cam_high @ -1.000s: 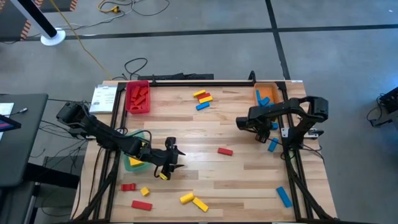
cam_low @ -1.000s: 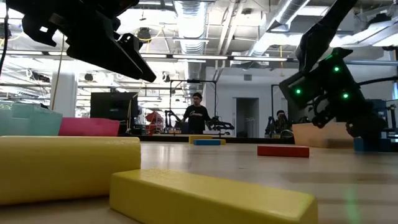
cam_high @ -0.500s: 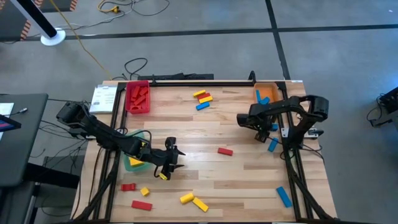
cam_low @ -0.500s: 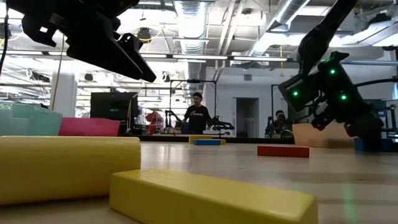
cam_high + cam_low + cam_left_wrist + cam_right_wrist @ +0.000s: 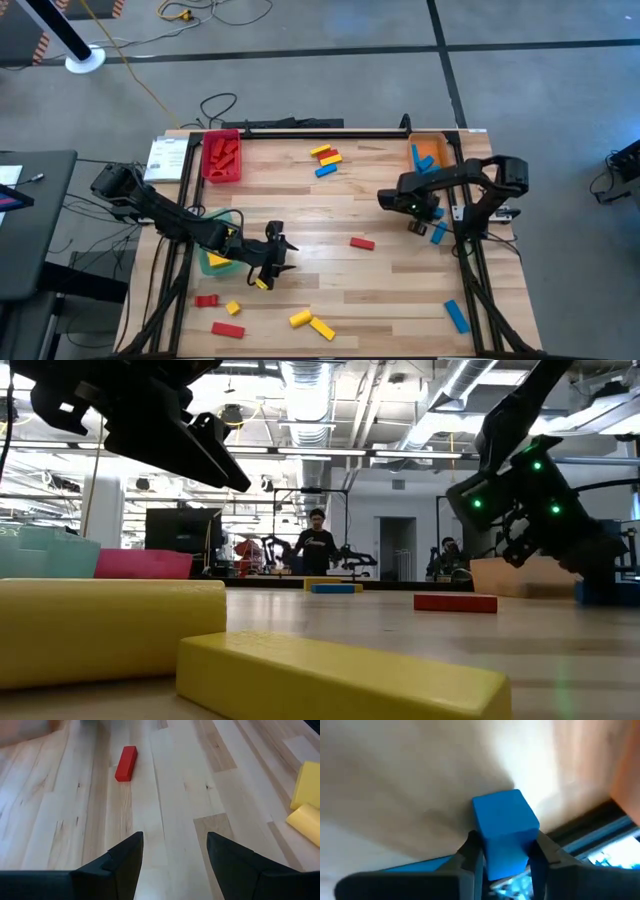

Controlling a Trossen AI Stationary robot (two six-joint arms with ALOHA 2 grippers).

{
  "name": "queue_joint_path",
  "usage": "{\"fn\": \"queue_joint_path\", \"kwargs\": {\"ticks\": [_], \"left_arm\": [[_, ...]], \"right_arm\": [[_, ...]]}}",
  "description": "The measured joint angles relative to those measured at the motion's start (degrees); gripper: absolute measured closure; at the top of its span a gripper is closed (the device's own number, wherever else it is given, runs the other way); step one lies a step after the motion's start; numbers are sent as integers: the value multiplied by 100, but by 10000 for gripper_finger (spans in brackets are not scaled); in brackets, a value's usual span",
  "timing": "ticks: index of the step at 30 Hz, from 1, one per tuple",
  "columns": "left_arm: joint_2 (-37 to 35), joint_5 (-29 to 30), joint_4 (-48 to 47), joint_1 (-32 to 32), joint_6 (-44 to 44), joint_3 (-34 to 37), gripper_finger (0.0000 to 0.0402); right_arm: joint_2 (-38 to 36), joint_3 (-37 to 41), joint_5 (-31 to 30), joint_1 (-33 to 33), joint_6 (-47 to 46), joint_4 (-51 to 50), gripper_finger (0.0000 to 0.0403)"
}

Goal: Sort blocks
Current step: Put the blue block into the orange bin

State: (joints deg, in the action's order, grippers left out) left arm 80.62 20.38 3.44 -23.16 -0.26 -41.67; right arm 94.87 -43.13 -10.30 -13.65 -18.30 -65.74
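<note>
Two robot arms sort coloured blocks on a wooden table [image 5: 380, 280].
Only the right wrist view shows the right gripper [image 5: 504, 851] pinching a blue block [image 5: 504, 832]; from above, that gripper [image 5: 421, 213] sits near the orange tray [image 5: 441, 141]. The left gripper [image 5: 268, 262] hangs spread over bare wood beside the green tray [image 5: 236, 215]. Loose blocks seen from above: four red, six yellow, about four blue. The low view alone shows a workshop with two people behind.
</note>
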Motion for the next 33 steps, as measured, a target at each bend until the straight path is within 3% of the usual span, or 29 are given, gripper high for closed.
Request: {"fn": "queue_joint_path", "kwargs": {"ticks": [8,16,33], "left_arm": [[0,-2,254,0,219,0,187],[0,0,953,2,526,0,187],[0,7,2296,473,672,-2,187]], "right_arm": [[4,-838,440,740,-29,428,256],[7,-1937,506,1420,277,1168,277],[7,-3678,437,2351,1085,2382,271]]}}
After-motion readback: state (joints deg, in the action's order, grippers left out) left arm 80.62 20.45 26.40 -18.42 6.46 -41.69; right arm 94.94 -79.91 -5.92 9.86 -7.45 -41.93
